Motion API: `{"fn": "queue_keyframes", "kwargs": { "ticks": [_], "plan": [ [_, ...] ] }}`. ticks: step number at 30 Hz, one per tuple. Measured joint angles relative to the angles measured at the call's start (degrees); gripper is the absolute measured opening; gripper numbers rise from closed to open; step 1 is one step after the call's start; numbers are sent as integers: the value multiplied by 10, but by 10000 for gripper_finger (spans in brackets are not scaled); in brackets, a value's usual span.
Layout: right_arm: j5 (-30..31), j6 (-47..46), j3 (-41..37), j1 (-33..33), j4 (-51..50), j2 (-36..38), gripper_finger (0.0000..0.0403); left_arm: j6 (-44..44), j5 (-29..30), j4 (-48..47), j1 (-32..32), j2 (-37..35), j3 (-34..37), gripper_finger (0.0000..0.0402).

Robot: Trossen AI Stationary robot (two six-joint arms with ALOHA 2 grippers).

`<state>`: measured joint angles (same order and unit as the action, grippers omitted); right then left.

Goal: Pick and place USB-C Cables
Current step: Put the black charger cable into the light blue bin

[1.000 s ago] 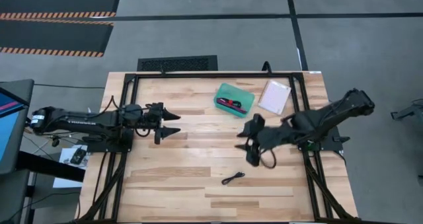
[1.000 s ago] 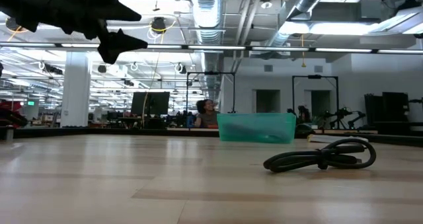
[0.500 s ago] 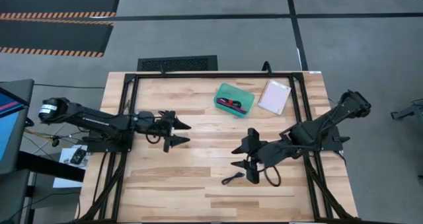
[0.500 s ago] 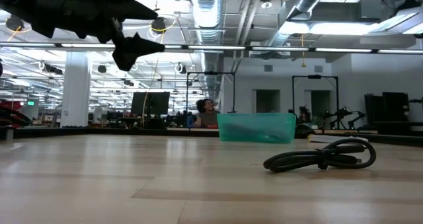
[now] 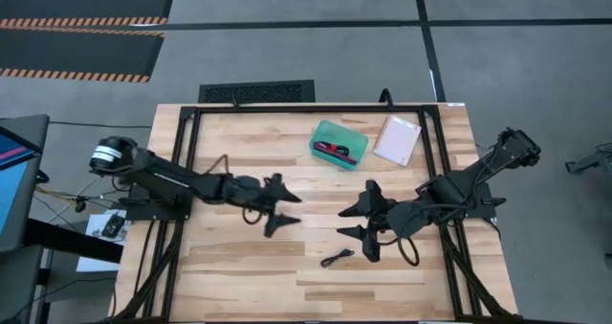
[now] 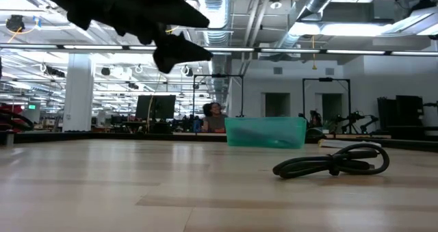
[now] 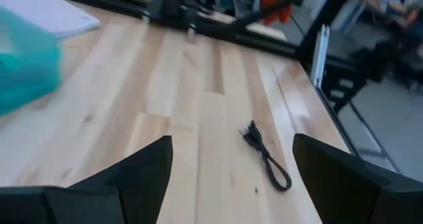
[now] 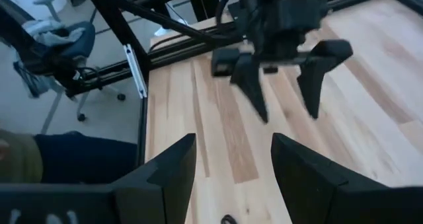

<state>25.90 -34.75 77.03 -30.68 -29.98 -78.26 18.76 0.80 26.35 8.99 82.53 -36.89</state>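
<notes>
One all-black USB-C cable [image 5: 337,257] lies bundled flat on the wood near the table's near edge; it also shows in the low view [image 6: 332,162] and in the left wrist view [image 7: 266,163]. The teal tray [image 5: 338,144] stands toward the far edge, with magenta, red and dark cable bits [image 5: 334,150] lying inside. I cannot pick out a light blue cable. My left gripper [image 5: 285,211] hovers open above mid-table, left of and farther back than the black cable. My right gripper [image 5: 350,221] hovers open just beyond the cable, facing the left gripper.
A flat pale pink packet [image 5: 397,140] lies right of the tray by the far edge. A black frame [image 5: 287,109] runs around the table's far and side edges. Bare wood stretches left of the cable. People and desks show in the room behind [image 6: 213,116].
My left gripper has reached from the table's left side toward the right and somewhat nearer, closing on the black cable and on my right gripper. My right gripper moved toward the near edge, then drew back a little. The black cable has stayed where it lay.
</notes>
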Motion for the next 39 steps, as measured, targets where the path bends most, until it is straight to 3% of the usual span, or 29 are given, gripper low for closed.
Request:
{"fn": "queue_keyframes", "kwargs": {
  "ticks": [13, 26, 33, 39],
  "plan": [
    [34, -30, 0, -22, 43, 0, 219, -36, 6, 2, 76, 177, -130, 300],
    [155, -73, 0, -79, 118, -27, 219, -32, 136, 41, 152, 271, -169, 300],
    [181, -114, 0, -95, 143, -75, 219, -33, 224, 106, 173, 313, -172, 300],
    [178, -115, 0, -96, 200, -114, 219, -33, 235, 154, 173, 376, -216, 300]
  ]
}}
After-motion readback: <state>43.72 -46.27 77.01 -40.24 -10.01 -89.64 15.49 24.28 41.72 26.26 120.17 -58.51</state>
